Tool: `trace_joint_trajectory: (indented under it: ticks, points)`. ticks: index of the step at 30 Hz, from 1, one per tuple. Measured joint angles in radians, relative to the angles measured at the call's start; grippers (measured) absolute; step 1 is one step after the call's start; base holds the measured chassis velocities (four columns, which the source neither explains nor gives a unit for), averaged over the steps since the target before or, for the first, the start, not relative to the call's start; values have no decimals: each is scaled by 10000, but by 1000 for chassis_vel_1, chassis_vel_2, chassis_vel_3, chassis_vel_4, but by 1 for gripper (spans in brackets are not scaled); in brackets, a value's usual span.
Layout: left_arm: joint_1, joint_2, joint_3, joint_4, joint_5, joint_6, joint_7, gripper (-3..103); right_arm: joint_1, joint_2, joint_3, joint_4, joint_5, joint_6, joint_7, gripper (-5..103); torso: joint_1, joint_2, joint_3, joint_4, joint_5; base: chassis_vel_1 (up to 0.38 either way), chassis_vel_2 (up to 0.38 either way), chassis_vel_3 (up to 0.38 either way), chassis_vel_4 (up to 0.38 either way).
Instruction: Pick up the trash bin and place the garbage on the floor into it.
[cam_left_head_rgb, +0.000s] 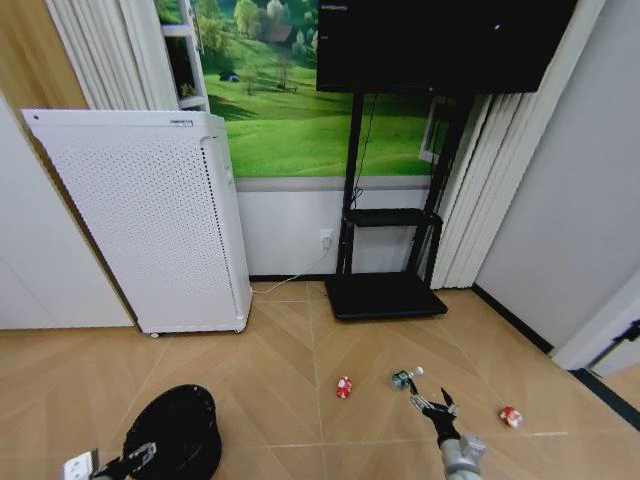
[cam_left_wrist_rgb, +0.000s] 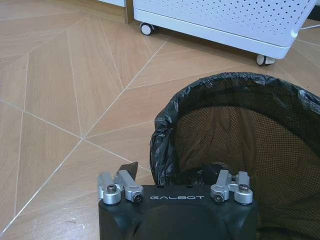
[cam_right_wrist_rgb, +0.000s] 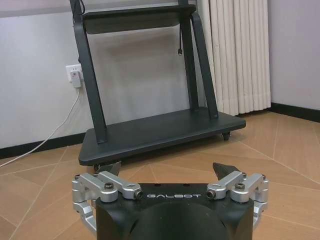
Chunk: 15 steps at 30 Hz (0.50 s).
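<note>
left pincer (cam_left_wrist_rgb: 176, 186) open, one finger inside and one outside the rim of the trash bin (cam_left_wrist_rgb: 240, 130), not closed on it | bin upright on the floor (cam_left_head_rgb: 280, 400), nearest the left arm | right pincer (cam_left_head_rgb: 437, 405) wide open, empty, green-white garbage (cam_left_head_rgb: 402, 379) just beyond it, red scraps (cam_left_head_rgb: 344, 387) (cam_left_head_rgb: 511, 416) either side

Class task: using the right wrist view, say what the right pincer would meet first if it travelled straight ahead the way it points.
Probably the flat black base of the TV stand: the open right pincer points at it across bare tan herringbone wood floor. Depth is unclear, so the pincer might pass just above the base.
</note>
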Motion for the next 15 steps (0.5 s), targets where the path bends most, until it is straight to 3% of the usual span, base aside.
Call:
trace_joint_trajectory:
  ticks: [1, 4, 5, 8, 15]
  points:
    - [0, 0, 0, 0, 0, 0, 0, 76, 0, 0, 0, 0, 0, 0, 0, 100, 0, 0, 0, 0, 0, 0, 0, 0, 0]
    - [16, -122, 25, -64, 13, -5, -9, 60, 56, -62, -14, -110, 5, 57, -13, 100, 0, 1, 0, -2, 0, 0, 0, 0, 0]
    - [16, -122, 25, -64, 13, -5, -9, 60, 56, -62, -14, -110, 5, 57, -13, 100, 0, 1, 0, -2, 0, 0, 0, 0, 0]
    - [20, -187, 52, -96, 43, -10, -74, 43, 87, -141, -15, -152, 96, 64, -18, 100, 0, 3, 1, -1, 1, 0, 0, 0, 0]
    - [31, -215, 82, -109, 64, -17, -89, 23, 128, -170, -8, -165, 158, 66, -22, 100, 1, 4, 2, -1, 1, 0, 0, 0, 0]
